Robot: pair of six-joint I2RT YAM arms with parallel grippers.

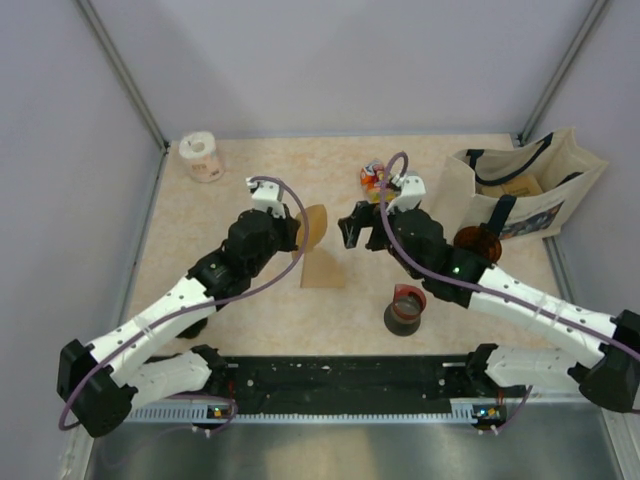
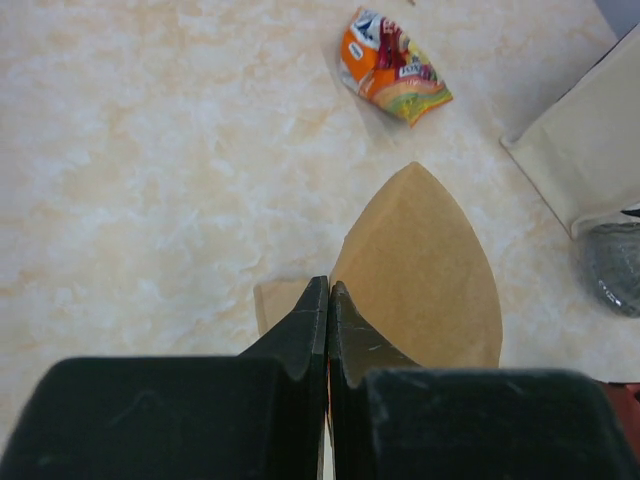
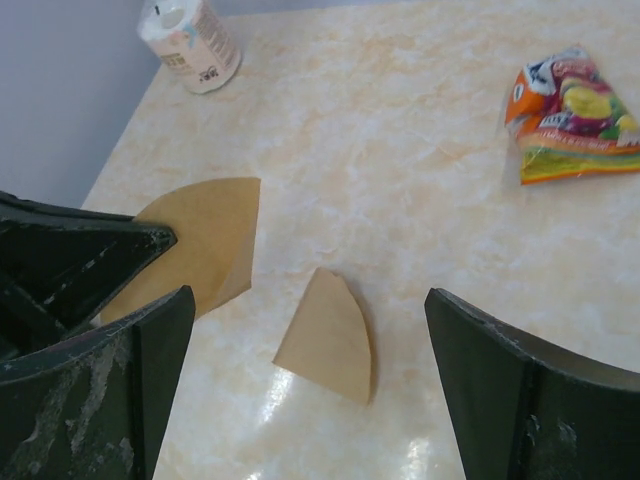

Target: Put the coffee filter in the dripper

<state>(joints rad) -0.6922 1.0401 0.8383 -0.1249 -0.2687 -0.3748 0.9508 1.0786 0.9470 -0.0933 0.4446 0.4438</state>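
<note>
The left pincer (image 2: 328,300) was clenched on the edge of a brown coffee filter (image 2: 420,270), held above the worktop (image 1: 230,190). The right pincer (image 1: 352,228) was released wide and faced this filter from near. A second filter (image 3: 328,340) lay flat below them. The dripper (image 1: 477,243) stood well to the right, just beside the tote bag (image 1: 525,190). The step in hand seemed to be opening the filter. Next it likely needed spreading into a cone and carrying over the dripper.
</note>
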